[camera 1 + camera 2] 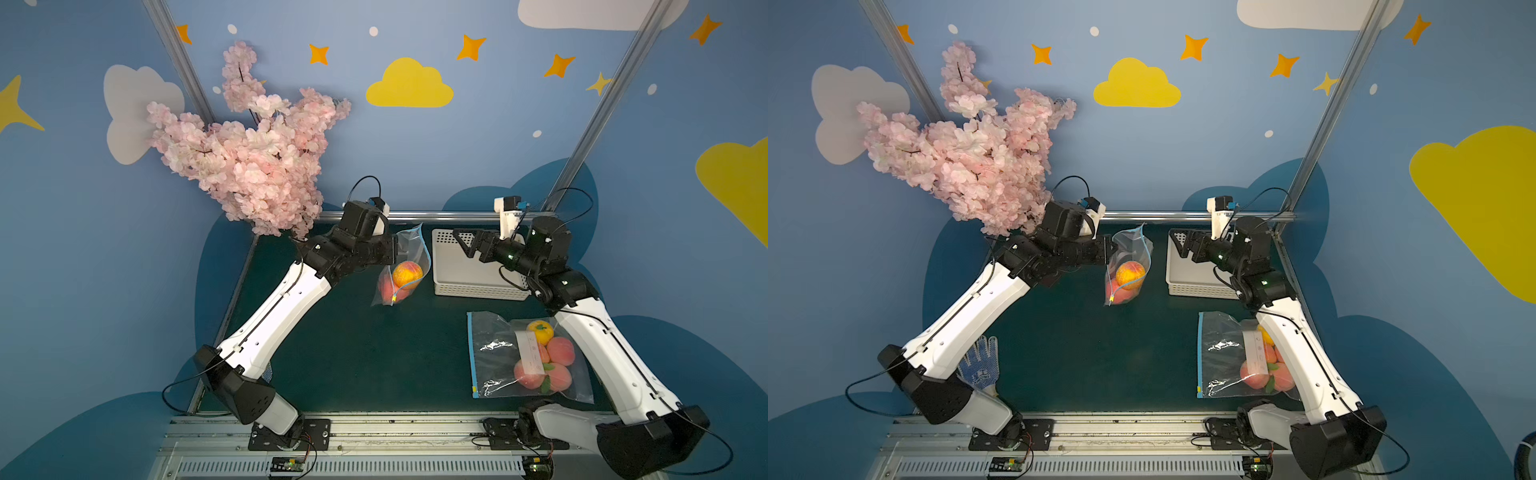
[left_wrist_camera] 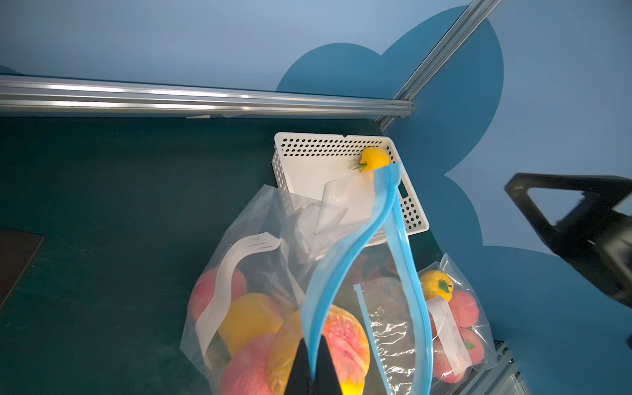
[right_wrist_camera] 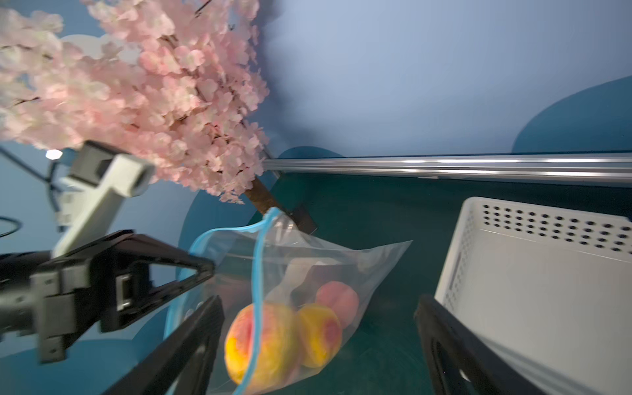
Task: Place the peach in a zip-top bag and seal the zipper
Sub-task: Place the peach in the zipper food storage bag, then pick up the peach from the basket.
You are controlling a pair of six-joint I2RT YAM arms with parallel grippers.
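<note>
A clear zip-top bag (image 1: 409,249) with a blue zipper (image 2: 342,249) hangs from my left gripper (image 2: 313,345), which is shut on one zipper strip. The two strips stand apart, so the mouth is open. An orange-pink peach (image 1: 407,274) lies inside near the mouth on top of other fruit, also shown in the left wrist view as the peach (image 2: 345,338) and in the right wrist view as the peach (image 3: 263,342). My right gripper (image 1: 460,243) is open and empty, raised over the white basket, to the right of the bag and apart from it. Its fingers (image 3: 205,318) only seem to frame the bag in the right wrist view.
The white perforated basket (image 1: 457,282) stands at the back right with a small yellow fruit (image 2: 374,158) in it. A second bag of fruit (image 1: 528,357) lies flat at the front right. A pink blossom tree (image 1: 249,158) fills the back left. A dotted glove (image 1: 980,365) lies by the left arm.
</note>
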